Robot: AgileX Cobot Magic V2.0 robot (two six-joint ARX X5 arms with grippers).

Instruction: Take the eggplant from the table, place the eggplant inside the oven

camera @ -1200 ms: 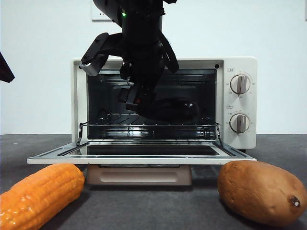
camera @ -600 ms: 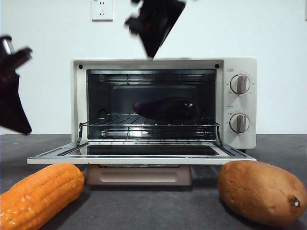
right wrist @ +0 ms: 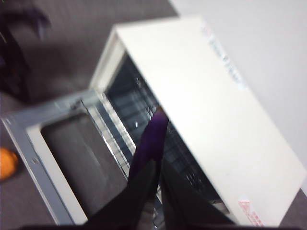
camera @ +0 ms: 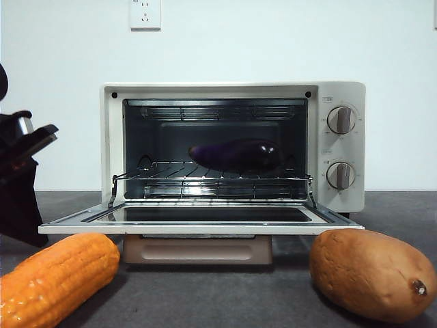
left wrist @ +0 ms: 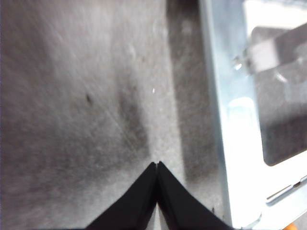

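Observation:
The dark purple eggplant (camera: 235,154) lies on the wire rack (camera: 205,179) inside the cream oven (camera: 341,96), whose door (camera: 198,224) hangs open and flat. Nothing holds it. My right gripper (right wrist: 157,165) is shut and empty, high above the oven's (right wrist: 201,96) top front edge, looking down at the eggplant (right wrist: 152,134) on the rack; it is out of the front view. My left gripper (left wrist: 157,164) is shut and empty, low over the grey table (left wrist: 72,96) beside the door's metal frame (left wrist: 230,120). The left arm (camera: 17,198) shows dark at the front view's left edge.
An orange corn cob (camera: 58,277) lies on the table (camera: 218,294) at the front left, just below the left arm. A brown sweet potato (camera: 372,273) lies at the front right. The open door juts forward over the table between them.
The right gripper let go of the eggplant on the rack, then rose out of the front view. The left arm came down at the left edge, beside the door.

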